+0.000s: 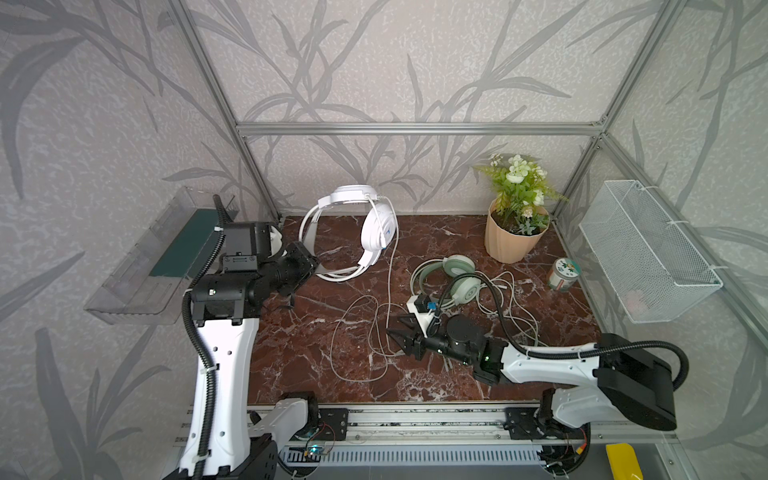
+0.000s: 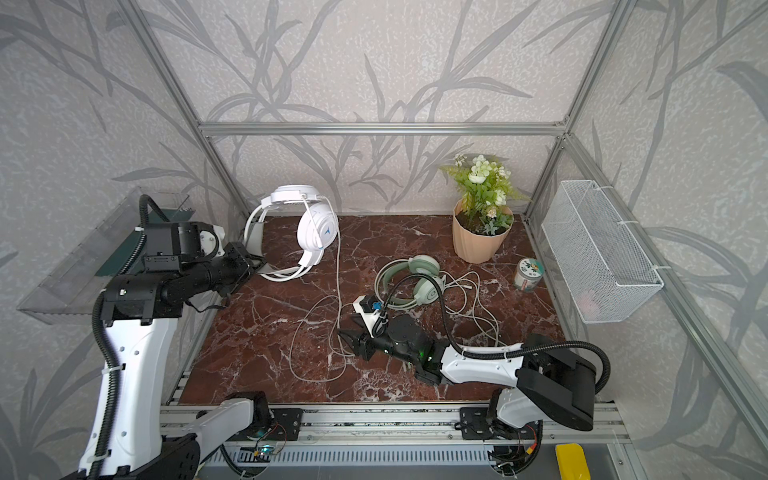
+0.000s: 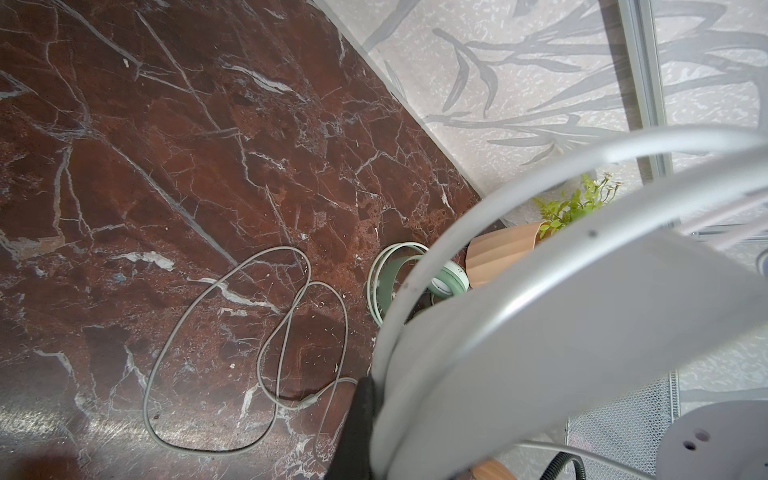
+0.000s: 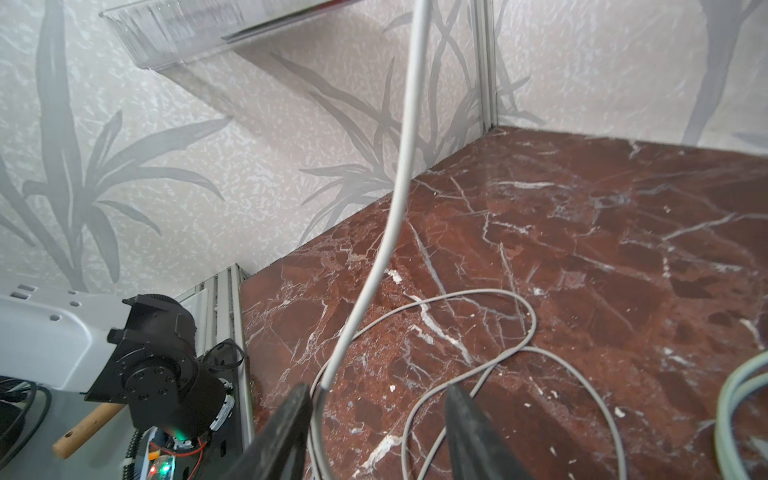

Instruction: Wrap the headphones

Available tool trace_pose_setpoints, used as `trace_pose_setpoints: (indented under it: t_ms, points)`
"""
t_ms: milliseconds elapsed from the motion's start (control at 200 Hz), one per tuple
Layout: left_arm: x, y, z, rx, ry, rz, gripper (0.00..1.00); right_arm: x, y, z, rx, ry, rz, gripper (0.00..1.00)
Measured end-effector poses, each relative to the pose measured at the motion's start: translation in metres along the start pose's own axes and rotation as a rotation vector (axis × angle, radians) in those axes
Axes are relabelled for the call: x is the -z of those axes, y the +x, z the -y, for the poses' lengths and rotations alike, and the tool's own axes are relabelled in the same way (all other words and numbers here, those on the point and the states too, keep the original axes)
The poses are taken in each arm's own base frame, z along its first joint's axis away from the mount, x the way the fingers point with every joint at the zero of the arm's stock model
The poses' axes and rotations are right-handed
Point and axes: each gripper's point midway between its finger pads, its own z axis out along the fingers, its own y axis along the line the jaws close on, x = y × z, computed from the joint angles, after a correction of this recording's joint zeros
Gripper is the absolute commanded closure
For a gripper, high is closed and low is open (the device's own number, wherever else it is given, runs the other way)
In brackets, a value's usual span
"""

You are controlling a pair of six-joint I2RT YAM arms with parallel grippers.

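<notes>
The white headphones (image 1: 376,232) (image 2: 316,235) are held up in the air at the back left. My left gripper (image 1: 309,266) (image 2: 249,266) is shut on their headband (image 3: 540,332), and one black finger (image 3: 359,415) shows against it. Their thin pale cable (image 1: 390,291) (image 2: 338,286) drops from the earcup and lies in loops (image 3: 249,332) on the marble. My right gripper (image 1: 395,326) (image 2: 347,326) (image 4: 377,388) is low over those loops and open. The cable (image 4: 399,187) passes between its jaws, against one finger. The mint headphones (image 1: 453,278) (image 2: 415,278) (image 3: 449,282) lie flat behind the right wrist.
The mint set's cable (image 1: 511,299) is tangled beside the right arm. A peach flower pot (image 1: 515,237) and a small jar (image 1: 562,274) stand at the back right. A wire basket (image 1: 648,253) hangs on the right wall, a clear shelf (image 1: 141,266) on the left.
</notes>
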Motion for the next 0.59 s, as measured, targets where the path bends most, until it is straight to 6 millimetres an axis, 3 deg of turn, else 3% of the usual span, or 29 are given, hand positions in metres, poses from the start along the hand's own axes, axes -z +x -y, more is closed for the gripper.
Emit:
trace_pose_setpoints:
  t_ms: [315,595]
  points:
    - [0.000,0.000,0.000,0.001,-0.001,0.000,1.00,-0.013,0.024,0.007,-0.045,0.007,-0.039,0.54]
    - [0.000,0.000,-0.001,-0.001,-0.003,0.001,1.00,-0.013,0.020,0.007,-0.060,0.006,-0.020,0.53]
